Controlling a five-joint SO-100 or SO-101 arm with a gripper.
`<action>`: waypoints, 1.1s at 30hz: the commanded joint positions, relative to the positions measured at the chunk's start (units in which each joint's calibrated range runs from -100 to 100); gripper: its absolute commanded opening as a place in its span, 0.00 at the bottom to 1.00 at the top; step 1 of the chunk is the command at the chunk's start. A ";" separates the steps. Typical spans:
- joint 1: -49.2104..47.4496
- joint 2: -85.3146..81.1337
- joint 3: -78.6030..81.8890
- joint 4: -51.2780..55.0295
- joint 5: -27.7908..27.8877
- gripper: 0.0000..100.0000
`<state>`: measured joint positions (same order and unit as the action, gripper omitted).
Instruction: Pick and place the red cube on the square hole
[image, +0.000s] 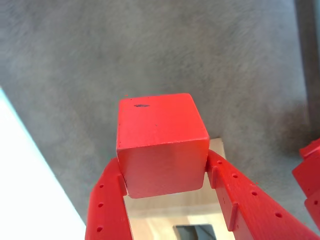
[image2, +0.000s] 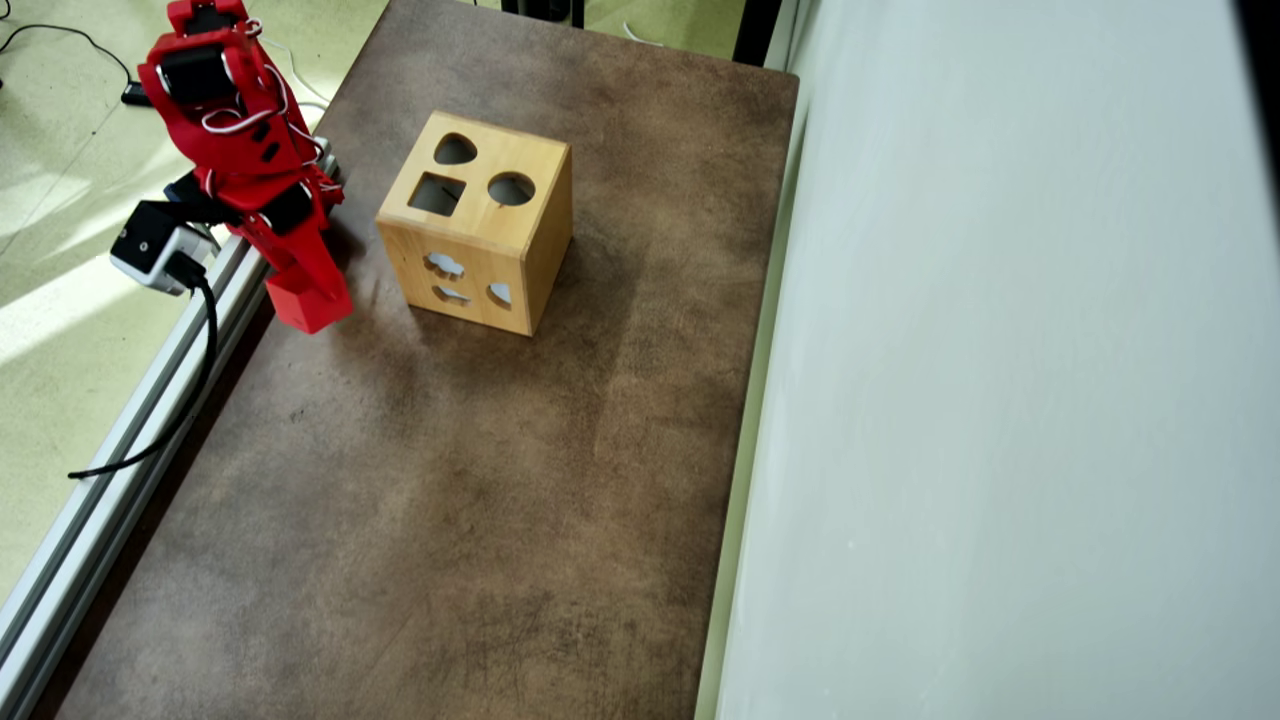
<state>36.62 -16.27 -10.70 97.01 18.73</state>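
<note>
The red claw (image: 165, 175) has its two fingers clamped on the red cube (image: 161, 142), one finger pressed to each side of it, so the cube sits right at the fingertips and pokes out past them in the wrist view. From overhead, the cube (image2: 308, 305) hangs at the tip of the arm (image2: 240, 140) by the left edge of the brown counter (image2: 450, 480), toward the far left corner. The wooden shape-sorter box (image2: 480, 225) stands just to the right of it, apart from the cube, nearer the far edge. Its square hole (image2: 437, 194) is on the top face, beside a round hole (image2: 511, 188) and a rounded one (image2: 455, 150). In the wrist view a light wooden surface (image: 165, 207) shows beneath the cube.
</note>
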 joint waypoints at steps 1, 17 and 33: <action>-4.97 -5.68 -2.54 0.49 -2.44 0.19; -16.85 -7.98 -2.45 0.65 -8.21 0.19; -29.26 -7.13 -1.38 0.73 -13.58 0.19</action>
<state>9.09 -21.61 -10.70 97.18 5.98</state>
